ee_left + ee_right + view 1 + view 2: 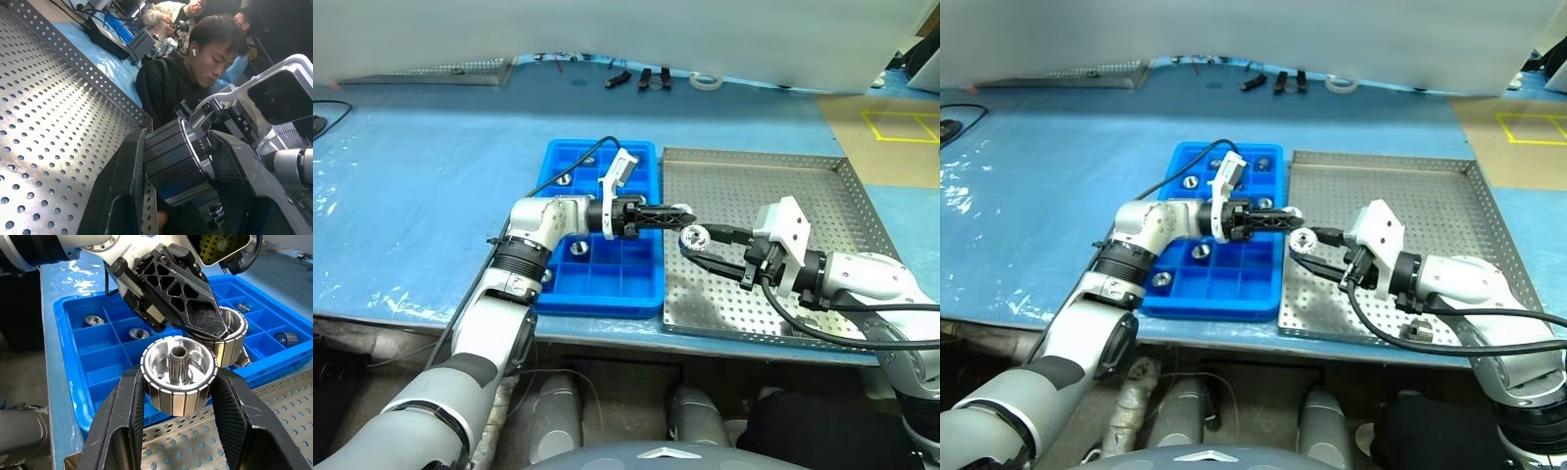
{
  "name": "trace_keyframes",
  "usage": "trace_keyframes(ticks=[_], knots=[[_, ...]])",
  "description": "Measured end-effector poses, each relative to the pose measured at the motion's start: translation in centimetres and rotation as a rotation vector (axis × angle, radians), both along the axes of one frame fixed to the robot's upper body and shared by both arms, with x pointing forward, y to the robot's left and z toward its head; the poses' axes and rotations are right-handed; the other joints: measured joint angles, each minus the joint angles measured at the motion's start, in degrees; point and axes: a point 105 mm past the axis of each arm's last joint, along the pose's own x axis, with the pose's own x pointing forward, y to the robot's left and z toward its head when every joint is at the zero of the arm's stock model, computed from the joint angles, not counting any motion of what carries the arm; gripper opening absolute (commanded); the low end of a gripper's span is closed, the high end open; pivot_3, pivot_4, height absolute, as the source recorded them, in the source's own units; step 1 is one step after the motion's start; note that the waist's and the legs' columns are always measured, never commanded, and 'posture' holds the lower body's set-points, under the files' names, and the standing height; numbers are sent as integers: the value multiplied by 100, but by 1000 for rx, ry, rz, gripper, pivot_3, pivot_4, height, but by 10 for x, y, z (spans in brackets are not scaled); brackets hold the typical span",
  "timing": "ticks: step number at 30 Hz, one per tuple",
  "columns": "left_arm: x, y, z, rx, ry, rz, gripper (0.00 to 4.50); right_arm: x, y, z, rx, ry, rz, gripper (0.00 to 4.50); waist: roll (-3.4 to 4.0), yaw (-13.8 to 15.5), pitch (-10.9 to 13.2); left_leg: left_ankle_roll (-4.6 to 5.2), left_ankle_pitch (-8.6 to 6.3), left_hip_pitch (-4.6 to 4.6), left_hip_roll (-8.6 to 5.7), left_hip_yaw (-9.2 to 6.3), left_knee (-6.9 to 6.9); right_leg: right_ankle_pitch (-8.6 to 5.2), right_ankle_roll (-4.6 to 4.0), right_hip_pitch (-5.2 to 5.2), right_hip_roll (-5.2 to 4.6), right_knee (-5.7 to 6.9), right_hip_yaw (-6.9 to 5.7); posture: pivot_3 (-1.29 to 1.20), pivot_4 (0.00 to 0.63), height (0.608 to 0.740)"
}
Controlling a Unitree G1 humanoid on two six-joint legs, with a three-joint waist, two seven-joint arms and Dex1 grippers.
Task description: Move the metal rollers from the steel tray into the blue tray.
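Both tools close together, mid-air over seam between steel tray (822,211) and blue tray (570,155). Right tool (177,382) was clamped on a metal roller (179,376); left tool (677,214) was closed on a second roller (178,161). Risk: rollers collide, one slips to the tray. Several blue compartments held rollers (1200,252).

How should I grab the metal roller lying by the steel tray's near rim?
Come straight down and pinch the metal roller across its round side wall: the steel tray has a near rim that blocks a level approach. The right forearm overhangs it.
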Motion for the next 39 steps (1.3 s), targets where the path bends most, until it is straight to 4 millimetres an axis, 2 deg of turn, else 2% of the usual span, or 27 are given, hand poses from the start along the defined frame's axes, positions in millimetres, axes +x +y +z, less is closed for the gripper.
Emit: trace_keyframes(ticks=[13, 21, 24, 26, 31, 35, 37, 39], knots=[[6, -2, 5, 13, -29, 32, 1607, 5, -1, 1, 38, 4, -49, 1618, 0, 2, 0, 1, -1, -1, 0, 0, 0, 0, 0, 0, 0, -2, 0, -307, 150, 740], [11, 7, 17, -2, -83, 75, 1607, 9, 5, 4, 440, 255, -135, 1618, 0, 10, 0, 10, 5, -3, -1, 4, -4, 0, -1, -5, 0, -3, -1, -301, 150, 740], [15, 18, 21, 0, -100, 104, 1607, 16, -10, 8, 508, 272, -230, 1618, -1, 19, 0, -4, -3, -3, -2, 5, -5, 0, -1, -5, -1, -4, -1, -293, 150, 740], [21, 31, 24, 2, -111, 148, 1607, 21, -26, 2, 537, 298, -319, 1618, -1, 16, 1, -7, -3, -2, -1, 5, -8, 0, 0, -6, 0, -4, -2, -289, 150, 740], [23, 38, 26, 2, -117, 170, 1607, 18, -31, -13, 541, 358, -366, 1618, -1, 34, 1, -12, 0, -4, -2, 5, -23, 0, 0, -7, 0, -15, -4, -281, 150, 740], [23, 40, 26, 7, -121, 174, 1607, 24, -41, -37, 426, 338, -450, 1618, -2, 27, 1, -15, 2, -6, -3, 5, -27, 0, 1, -10, 0, -16, -7, -276, 150, 740], [19, 40, 27, 9, -127, 163, 1607, 38, -58, -44, 377, 266, -564, 1618, -2, 17, 1, -18, 4, -6, -4, 5, -27, 0, 1, -12, -1, -14, -8, -277, 150, 740], [14, 40, 26, 9, -133, 148, 1607, 53, -86, -53, 311, 187, -722, 1618, -2, 9, 2, -20, 5, -6, -4, 6, -28, 0, 1, -14, -1, -12, -7, -277, 150, 740]])
